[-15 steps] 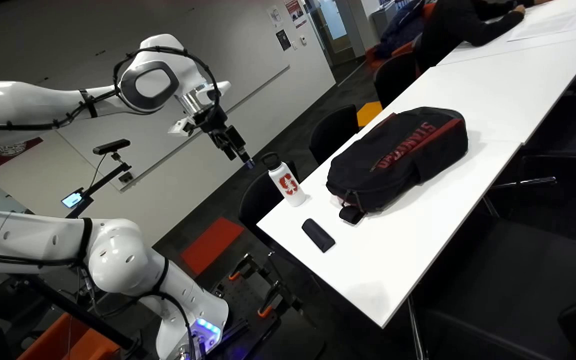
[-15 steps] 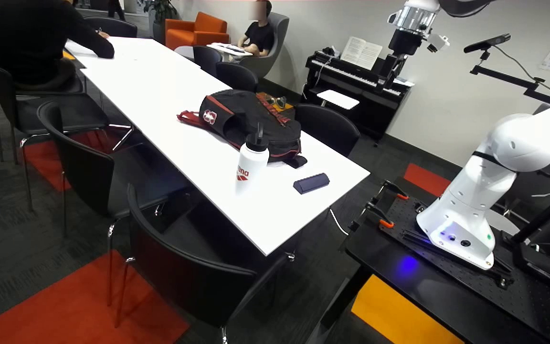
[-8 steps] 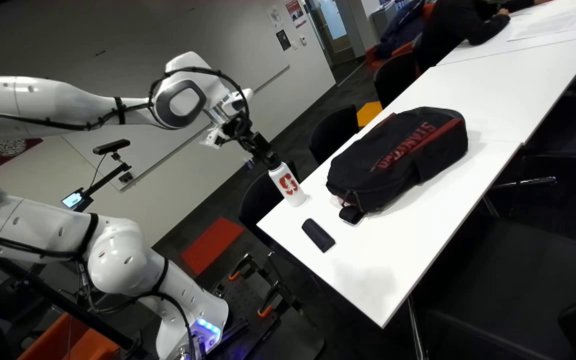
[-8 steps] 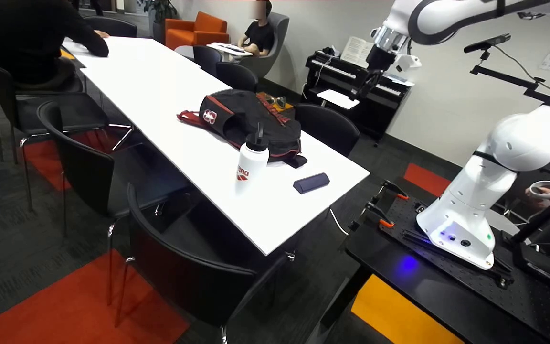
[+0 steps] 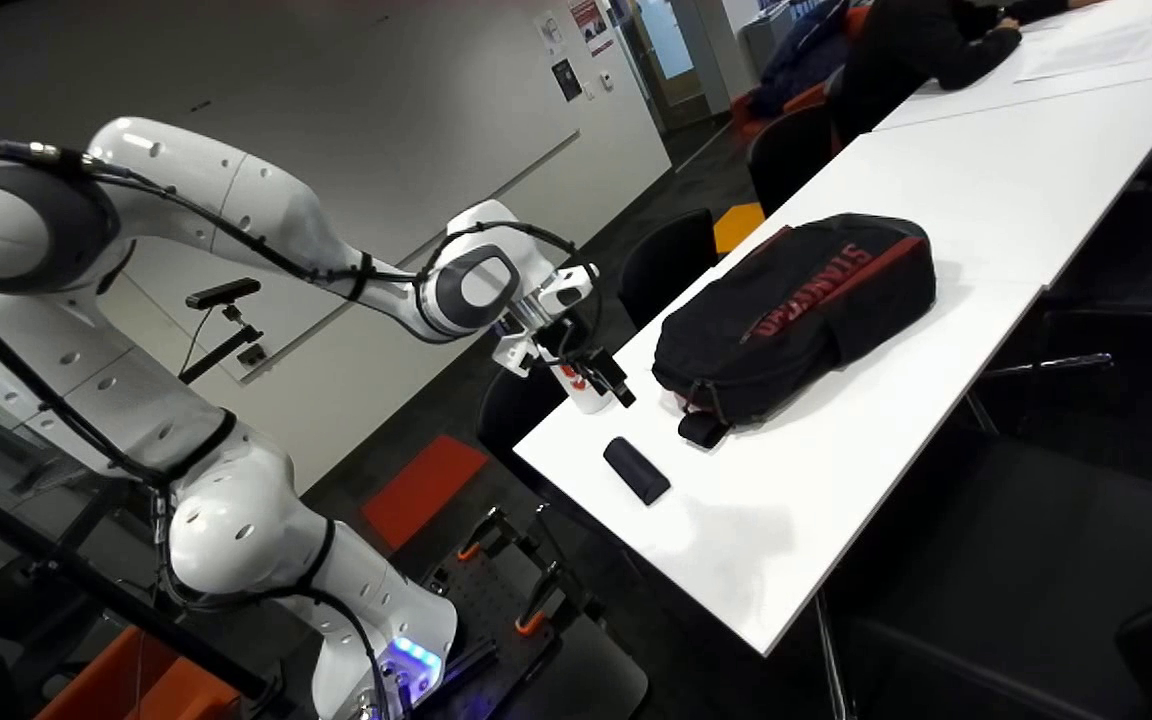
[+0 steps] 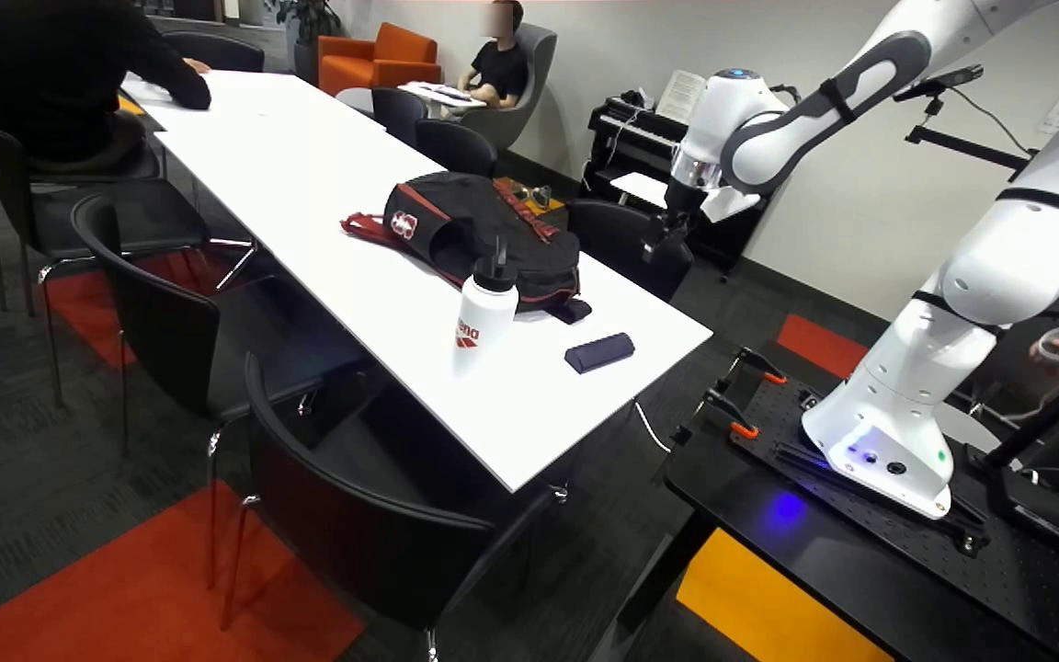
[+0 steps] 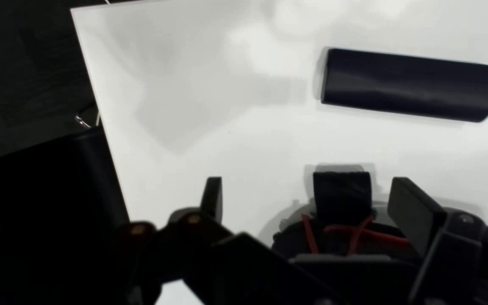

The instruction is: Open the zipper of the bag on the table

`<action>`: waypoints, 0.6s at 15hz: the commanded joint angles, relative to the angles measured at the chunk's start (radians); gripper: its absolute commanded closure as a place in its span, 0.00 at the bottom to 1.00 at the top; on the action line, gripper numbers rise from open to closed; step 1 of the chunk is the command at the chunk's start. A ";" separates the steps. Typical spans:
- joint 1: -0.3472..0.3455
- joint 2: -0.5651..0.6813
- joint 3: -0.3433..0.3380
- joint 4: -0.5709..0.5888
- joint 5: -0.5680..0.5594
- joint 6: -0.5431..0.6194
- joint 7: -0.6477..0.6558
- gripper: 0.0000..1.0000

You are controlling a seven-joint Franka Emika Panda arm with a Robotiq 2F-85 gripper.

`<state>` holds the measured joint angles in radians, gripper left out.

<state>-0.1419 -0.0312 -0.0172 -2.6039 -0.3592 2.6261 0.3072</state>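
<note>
The black backpack (image 5: 796, 310) lies flat on the white table (image 5: 796, 530), right of the middle in an exterior view; its red letters face up and its lower left end faces the white robot arm (image 5: 236, 190); I guess it lies that way so the arm can get at the zipper (image 5: 702, 384); the claw (image 7: 306, 184) holds nothing; its two fingers (image 7: 413, 212) are spread wide, and it hangs tipped down, touching nothing that I can see; in the wrist view the bag's black strap loop (image 7: 342, 197) shows between the fingers, just below the middle, but it seems farther down, so it is not held; the gap is likely there so the fingers can go around a small pull; the dark blue glasses case (image 7: 409, 84), as I take it to be, lies at the upper right there, apart from the loop; the white water bottle (image 6: 485, 317) stands upright in the middle of an exterior view, beside the bag; neither looks needed, but a swing of the arm could bump the bottle.

The bag looks soft and fat, as if full, with red stripes; two red cords (image 7: 309, 235), maybe zip pulls, lie close by the loop in the wrist view; the zipper is too thin to follow, but the bag looks closed, so I think the job has not begun.
</note>
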 commanded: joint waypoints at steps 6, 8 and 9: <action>0.028 0.018 -0.027 0.008 -0.007 -0.002 0.007 0.00; 0.043 0.073 -0.013 0.011 -0.078 0.039 0.106 0.00; 0.053 0.099 -0.014 0.010 -0.140 0.082 0.183 0.00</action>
<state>-0.1218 0.0028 -0.0271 -2.5973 -0.3949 2.6298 0.3407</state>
